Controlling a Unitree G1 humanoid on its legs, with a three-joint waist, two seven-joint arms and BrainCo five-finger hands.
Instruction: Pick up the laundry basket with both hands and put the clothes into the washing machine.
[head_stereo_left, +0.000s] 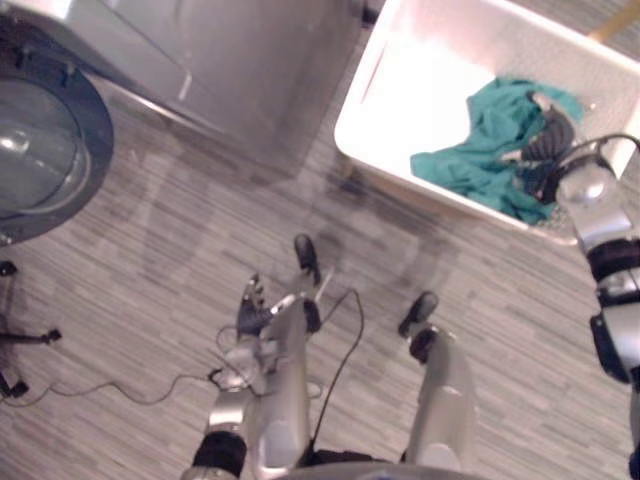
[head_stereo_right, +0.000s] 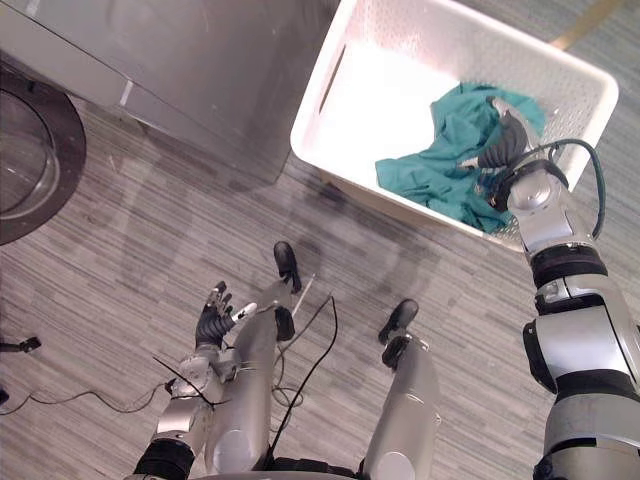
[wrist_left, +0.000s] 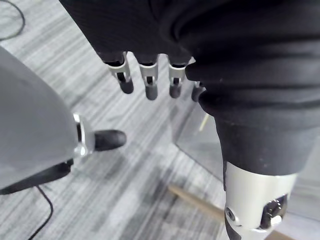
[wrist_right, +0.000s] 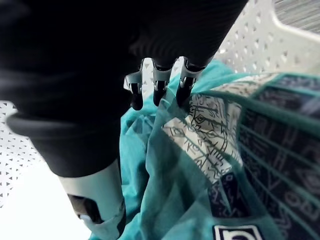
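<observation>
Grey plank-look floor under everything. Far left: washing machine, grey front, w/ dark round door at the left edge; open or shut, can't tell.

Near, left of centre: left robot hand low over the floor, fingers straight & relaxed, thumb apart, holding nothing, well apart from the basket.

Far right: white laundry basket on a wooden stand, near the machine's right corner, perforated walls, handle slot in its left end wall. Inside, toward the right end: teal garment, crumpled, w/ a patterned panel seen in the right wrist view. Right robot hand down in the basket on top of the garment, fingers fairly straight, tips at the cloth, no fold pinched as far as seen.

Handling, as a guess:
- **Basket:** prob. light, stiff plastic, smooth rim. Best taken at both end walls, by the slots, one robot hand per end. Off-centre load, so likely to dip right.
- **Garment:** soft, limp, light; apt to drape & slide. Better to bunch a thick fold than pinch an edge.
</observation>
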